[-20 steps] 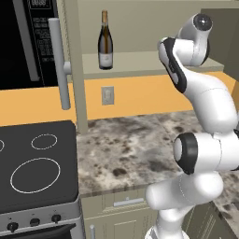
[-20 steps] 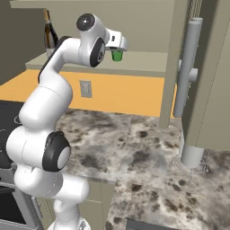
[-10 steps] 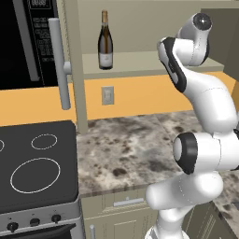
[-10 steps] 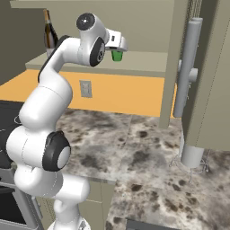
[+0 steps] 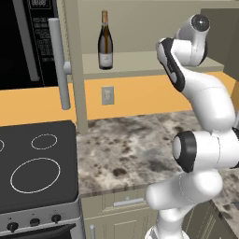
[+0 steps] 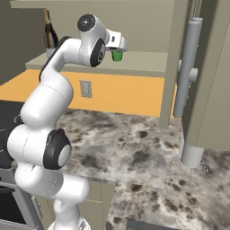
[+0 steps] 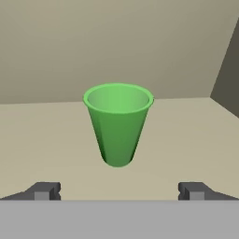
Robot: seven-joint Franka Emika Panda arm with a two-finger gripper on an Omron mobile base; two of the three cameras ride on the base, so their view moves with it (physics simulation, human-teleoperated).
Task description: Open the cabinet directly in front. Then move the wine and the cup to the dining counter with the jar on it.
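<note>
The cabinet stands open, its left door handle (image 5: 58, 63) and right door handle (image 6: 186, 67) swung out toward me. On its shelf (image 5: 140, 63) the wine (image 5: 105, 42) (image 6: 49, 33) stands upright at the left end. The green cup (image 6: 117, 55) (image 7: 118, 123) stands upright further right on the same shelf. My gripper (image 6: 119, 47) (image 7: 119, 190) is raised to shelf height just short of the cup, open, its fingertips wide on either side and nothing between them. The dining counter and the jar are out of view.
Below the cabinet runs a mottled stone worktop (image 5: 130, 144) with an orange back wall and an outlet (image 5: 107, 94). A black stove (image 5: 32, 163) and microwave (image 5: 23, 42) are at the left. A grey cylinder on a wire stand (image 6: 193, 155) sits under the right door.
</note>
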